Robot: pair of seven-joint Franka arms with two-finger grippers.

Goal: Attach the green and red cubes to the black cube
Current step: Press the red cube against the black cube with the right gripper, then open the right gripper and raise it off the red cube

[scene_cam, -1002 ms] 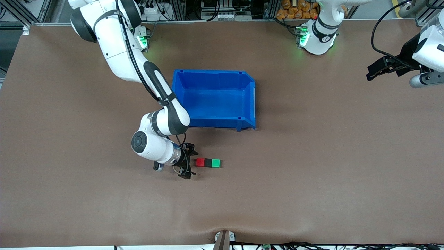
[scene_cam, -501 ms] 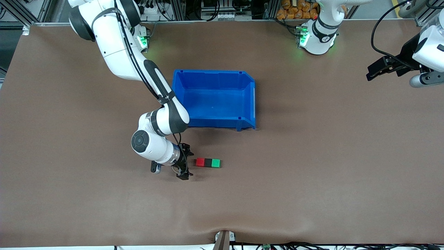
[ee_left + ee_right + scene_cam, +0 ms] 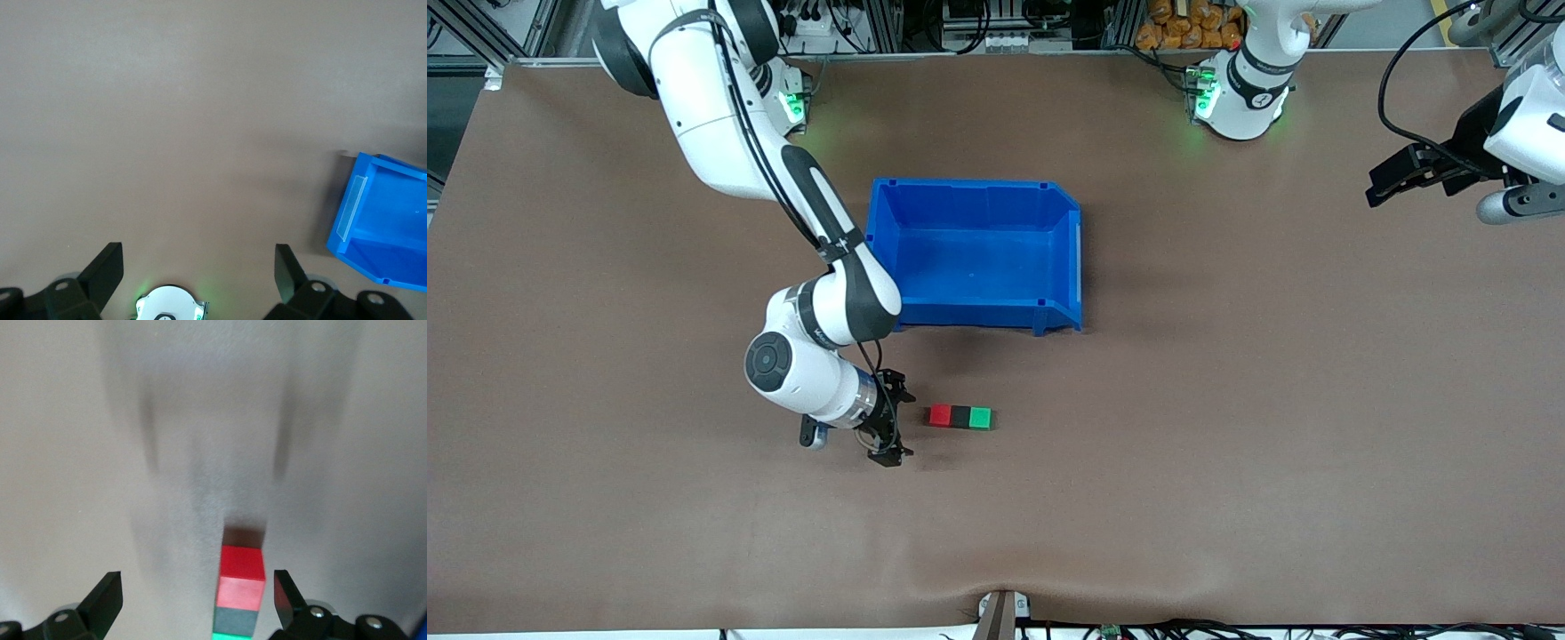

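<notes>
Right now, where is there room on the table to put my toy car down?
Bare table spreads from the cube row toward the left arm's end, and nearer the camera. It is crowded where the open right gripper sits beside the red cube, black cube and green cube, near the blue bin.

Bare brown table [image 3: 187, 120] fills most of the frame. Along the bottom edge, the left gripper [image 3: 199, 267] shows its two dark fingers [image 3: 107, 270] spread wide apart with nothing between them. A white round base with a green glow [image 3: 170, 305] sits at the bottom centre. A blue bin [image 3: 380, 233] occupies the lower right corner, its interior visible.
</notes>
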